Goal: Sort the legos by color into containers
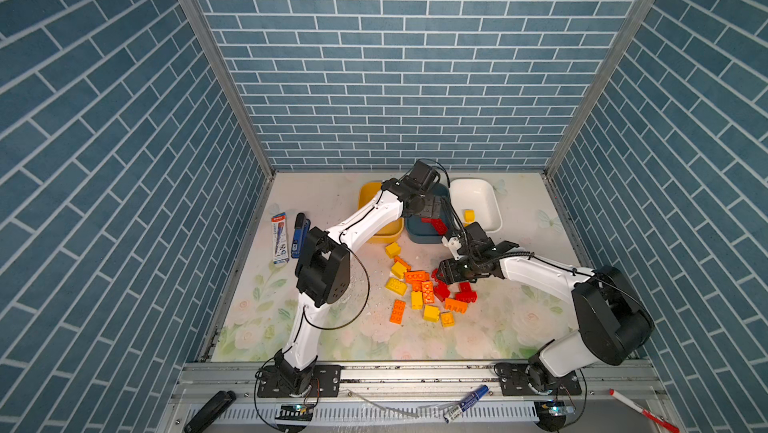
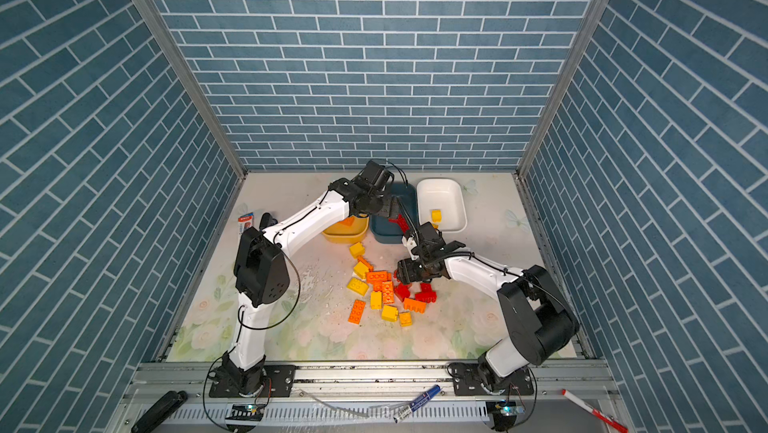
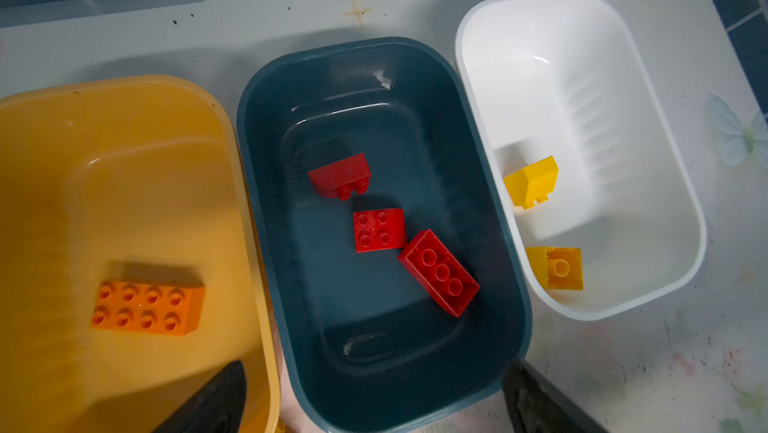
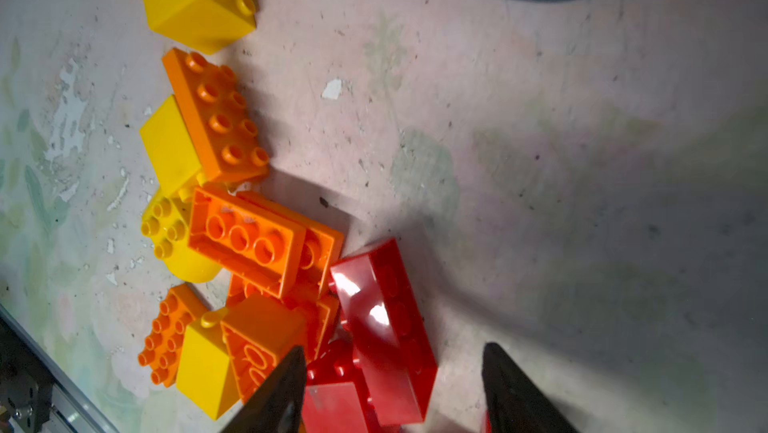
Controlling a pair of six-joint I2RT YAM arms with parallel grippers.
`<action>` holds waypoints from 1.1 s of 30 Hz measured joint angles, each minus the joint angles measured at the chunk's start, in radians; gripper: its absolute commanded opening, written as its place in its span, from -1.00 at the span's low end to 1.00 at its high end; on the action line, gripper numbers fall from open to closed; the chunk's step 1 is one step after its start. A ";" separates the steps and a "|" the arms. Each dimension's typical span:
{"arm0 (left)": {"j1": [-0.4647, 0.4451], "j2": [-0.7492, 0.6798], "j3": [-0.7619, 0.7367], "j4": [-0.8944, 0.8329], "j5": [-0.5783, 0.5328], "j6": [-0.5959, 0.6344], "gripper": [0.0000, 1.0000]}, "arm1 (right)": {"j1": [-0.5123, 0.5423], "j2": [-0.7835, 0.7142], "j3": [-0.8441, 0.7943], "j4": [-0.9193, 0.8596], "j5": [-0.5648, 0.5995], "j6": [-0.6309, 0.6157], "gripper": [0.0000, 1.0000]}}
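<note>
The left claw (image 3: 376, 364) is spread wide above the smooth teal tub (image 3: 316, 285), with three studded red bricks (image 3: 379, 229) beneath it. The right claw (image 4: 394, 347) gapes around a glossy red block (image 4: 374, 298).

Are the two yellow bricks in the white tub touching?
Apart: the left wrist view shows bare white tub floor between the tipped yellow brick and the upside-down yellow brick.

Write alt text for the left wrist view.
Three tubs side by side: yellow tub with one orange brick, dark teal tub with three red bricks, white tub with two yellow bricks. The left gripper hovers open above them.
</note>
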 measured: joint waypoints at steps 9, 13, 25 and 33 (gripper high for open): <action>0.001 -0.098 -0.174 0.096 0.039 -0.053 0.99 | 0.031 0.075 0.061 -0.018 0.005 -0.029 0.04; 0.003 -0.144 -0.284 0.138 0.060 -0.097 0.99 | 0.045 0.111 0.085 -0.020 0.022 -0.039 -0.04; 0.003 -0.278 -0.488 0.225 0.042 -0.179 0.99 | 0.051 0.149 0.093 -0.040 0.131 -0.038 -0.34; 0.006 -0.341 -0.555 0.277 -0.002 -0.226 0.99 | 0.052 0.133 0.089 0.000 0.180 -0.018 -0.61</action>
